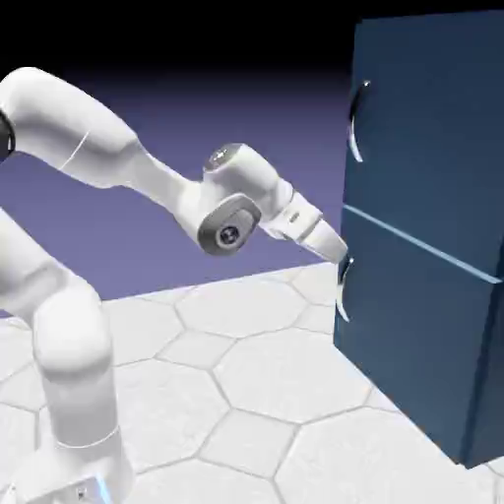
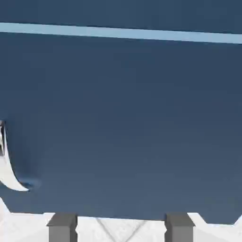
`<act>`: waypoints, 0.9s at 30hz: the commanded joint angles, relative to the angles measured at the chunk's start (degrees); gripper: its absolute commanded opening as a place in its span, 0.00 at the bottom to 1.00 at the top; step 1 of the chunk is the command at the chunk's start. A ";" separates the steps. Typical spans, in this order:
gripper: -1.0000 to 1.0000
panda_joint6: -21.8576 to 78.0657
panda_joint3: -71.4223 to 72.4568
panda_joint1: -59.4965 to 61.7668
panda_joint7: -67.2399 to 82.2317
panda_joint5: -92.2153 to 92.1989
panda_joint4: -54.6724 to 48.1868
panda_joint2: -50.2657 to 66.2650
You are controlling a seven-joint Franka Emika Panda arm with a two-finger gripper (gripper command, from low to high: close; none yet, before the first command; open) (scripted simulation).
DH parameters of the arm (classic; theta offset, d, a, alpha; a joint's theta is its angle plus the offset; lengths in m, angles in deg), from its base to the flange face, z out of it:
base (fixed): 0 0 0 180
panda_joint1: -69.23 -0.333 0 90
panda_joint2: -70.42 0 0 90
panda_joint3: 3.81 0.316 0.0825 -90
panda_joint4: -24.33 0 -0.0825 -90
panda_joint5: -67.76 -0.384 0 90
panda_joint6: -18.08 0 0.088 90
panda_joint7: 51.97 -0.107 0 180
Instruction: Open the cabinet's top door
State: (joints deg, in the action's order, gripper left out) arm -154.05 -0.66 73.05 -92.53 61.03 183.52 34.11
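Note:
The cabinet (image 1: 433,295) is a tall navy box at the exterior view's right. Its top door (image 1: 433,128) lies flush and carries a curved silver handle (image 1: 356,123) near its left edge. A pale seam (image 1: 413,239) divides it from the lower door (image 1: 413,345). My gripper (image 1: 343,254) is still short of the cabinet, out in front of the lower door and well below the top door's handle. In the hand view the gripper (image 2: 120,229) is open, with nothing between its fingertips (image 2: 61,228). That view shows mostly the lower door (image 2: 123,123), the seam (image 2: 123,32), and a strip of the top door (image 2: 118,12).
The lower handle (image 2: 7,165) curves in at the hand view's left edge. A white hexagon-tiled floor (image 1: 256,384) runs under the arm up to the cabinet's base. The arm's elbow and forearm (image 1: 148,172) stretch in from the exterior view's left.

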 commanded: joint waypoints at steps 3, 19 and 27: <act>0.50 2.09 3.51 5.02 2.11 -7.48 -2.01 -4.07; 0.50 13.21 22.24 31.78 13.36 -47.36 -12.73 -25.74; 0.50 18.77 31.60 45.16 18.99 -67.29 -18.09 -36.57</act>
State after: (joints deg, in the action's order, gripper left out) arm -135.28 30.95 118.21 -73.54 -6.26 165.43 -2.46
